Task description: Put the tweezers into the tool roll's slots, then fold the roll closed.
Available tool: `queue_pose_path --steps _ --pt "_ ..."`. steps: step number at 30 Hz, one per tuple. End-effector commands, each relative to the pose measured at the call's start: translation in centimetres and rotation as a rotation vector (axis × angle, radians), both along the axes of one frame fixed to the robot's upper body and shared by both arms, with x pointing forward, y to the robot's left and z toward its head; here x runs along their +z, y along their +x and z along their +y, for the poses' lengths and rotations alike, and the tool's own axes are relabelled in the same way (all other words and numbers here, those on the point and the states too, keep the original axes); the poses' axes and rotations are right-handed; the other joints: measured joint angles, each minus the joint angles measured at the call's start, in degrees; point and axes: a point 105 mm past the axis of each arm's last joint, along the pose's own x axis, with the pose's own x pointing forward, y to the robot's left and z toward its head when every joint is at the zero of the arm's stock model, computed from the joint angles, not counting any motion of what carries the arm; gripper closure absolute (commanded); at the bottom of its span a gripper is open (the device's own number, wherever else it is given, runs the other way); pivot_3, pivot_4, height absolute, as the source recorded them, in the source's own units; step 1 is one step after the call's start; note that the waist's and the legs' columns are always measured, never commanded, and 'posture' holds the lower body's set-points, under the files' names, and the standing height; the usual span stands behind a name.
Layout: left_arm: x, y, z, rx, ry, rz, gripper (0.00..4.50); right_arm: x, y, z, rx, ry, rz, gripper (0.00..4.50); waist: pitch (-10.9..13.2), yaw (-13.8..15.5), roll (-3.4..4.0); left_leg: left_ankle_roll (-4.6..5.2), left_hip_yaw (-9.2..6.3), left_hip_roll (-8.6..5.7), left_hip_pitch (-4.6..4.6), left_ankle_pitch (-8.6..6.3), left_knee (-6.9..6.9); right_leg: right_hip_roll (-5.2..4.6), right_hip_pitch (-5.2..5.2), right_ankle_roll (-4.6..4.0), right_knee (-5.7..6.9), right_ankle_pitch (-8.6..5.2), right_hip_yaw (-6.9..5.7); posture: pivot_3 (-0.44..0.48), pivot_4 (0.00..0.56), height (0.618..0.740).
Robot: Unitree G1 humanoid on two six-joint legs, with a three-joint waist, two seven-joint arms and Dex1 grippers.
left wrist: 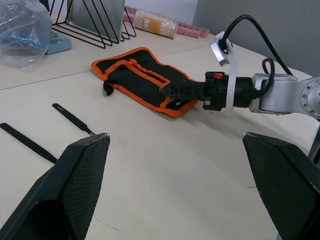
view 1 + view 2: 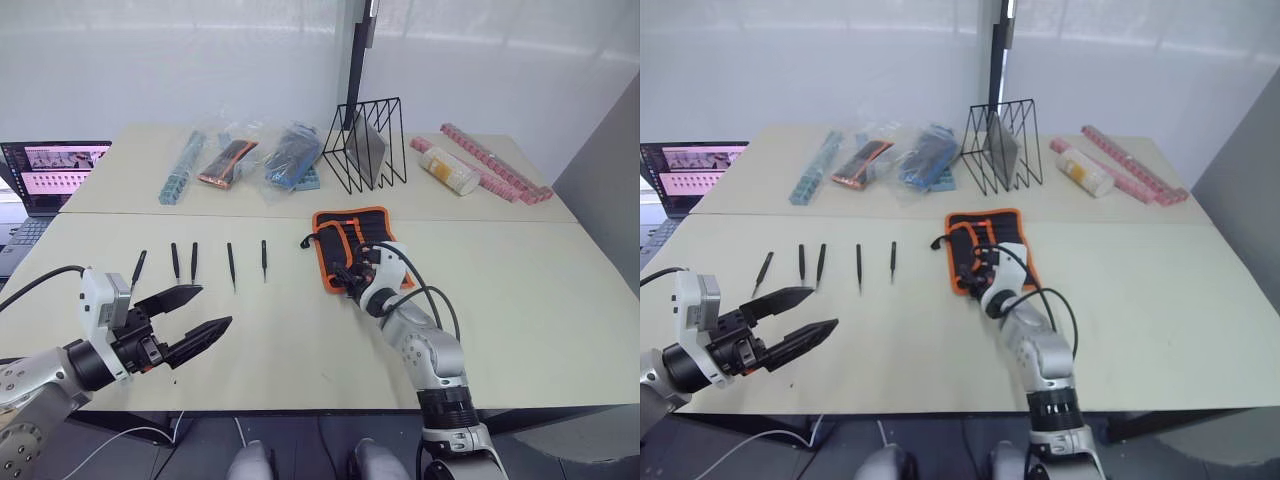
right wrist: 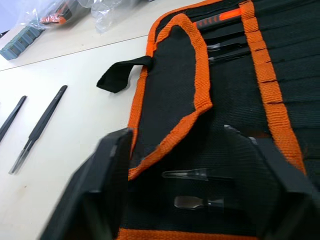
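Table (image 2: 520, 300) holds tool roll (image 2: 345, 240), unfolded mid-table. Right gripper (image 2: 352, 274) over roll's near edge, fingers spread, holding nothing. Left gripper (image 2: 196, 313) near front edge, fingers wide apart, empty. Five tweezers (image 2: 231, 266) in a row left of roll, none slotted.

Table (image 2: 520, 300): five tweezers (image 2: 194, 261), tool roll (image 2: 345, 240), bagged items (image 2: 240, 155).

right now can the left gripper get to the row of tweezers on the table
Probably yes: the left gripper hangs open just in front of the tweezers, with bare table between and nothing lying over them.
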Motion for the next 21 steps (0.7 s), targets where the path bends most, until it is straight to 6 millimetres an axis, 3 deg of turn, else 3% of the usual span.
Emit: queue_pose_path --steps 1,6,14,21 --pt "0.8 -0.3 -0.4 -0.015 0.01 -0.05 0.0 1.4 0.1 -0.2 -0.006 0.014 -0.057 2.94 0.0 -0.03 0.0 0.0 0.0 0.0 0.0 0.0 0.0 0.0 0.0 0.0 0.0 0.0 0.0 0.0 0.15 0.687" --pt "0.9 0.0 -0.5 -0.019 0.013 -0.049 0.0 1.6 -0.1 -0.2 0.002 0.025 -0.071 4.49 0.0 -0.02 0.01 0.0 0.0 0.0 0.0 0.0 -0.01 0.0 -0.01 0.0 0.0 0.0 0.0 0.0 0.15 0.687" --pt "0.9 0.7 -1.0 -0.035 0.013 -0.047 0.0 2.5 -1.7 -0.7 0.108 -0.075 -0.153 4.49 0.02 0.06 0.03 0.0 0.0 0.0 -0.01 0.0 -0.01 -0.01 0.0 0.0 -0.02 0.0 0.0 0.0 0.15 0.687" --pt "0.9 1.5 -1.8 -0.076 -0.022 -0.033 0.0 3.5 -5.9 -0.2 0.406 -0.307 -0.325 4.49 0.03 0.11 0.05 0.0 0.0 -0.01 -0.01 0.0 -0.04 0.01 0.0 0.0 -0.07 -0.01 0.01 0.0 0.15 0.687"
